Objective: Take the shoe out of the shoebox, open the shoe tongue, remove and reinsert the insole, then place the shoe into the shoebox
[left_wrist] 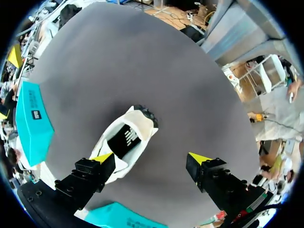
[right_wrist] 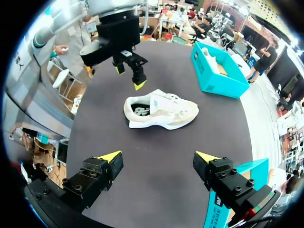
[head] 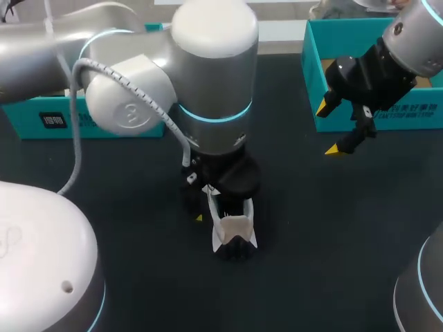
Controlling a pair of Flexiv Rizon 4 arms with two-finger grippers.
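Dark grey tabletop carries a cream sneaker that stands upright on its sole near the middle, outside either box, with its dark insole showing through the opening. My left arm reaches in over the middle and hangs directly above the shoe, hiding most of it from the head view. In the left wrist view the left jaws stand wide apart: one yellow fingertip sits over the edge of the heel opening, while the other hangs over bare tabletop well to the side. The right wrist view shows those same left jaws above the heel end of the sneaker, their tips clear of it and holding nothing. The right jaws hover off to the side, well apart from the shoe and also spread wide and empty, with one yellow tip on each side of a stretch of bare tabletop ahead of which the sneaker lies side-on. A teal shoebox stands open at the far right of the tabletop, just behind the right jaws, and its edge shows beside the right finger in the right wrist view. A second teal box stands at the far left, beyond the shoe's toe, with something white inside that I cannot make out.
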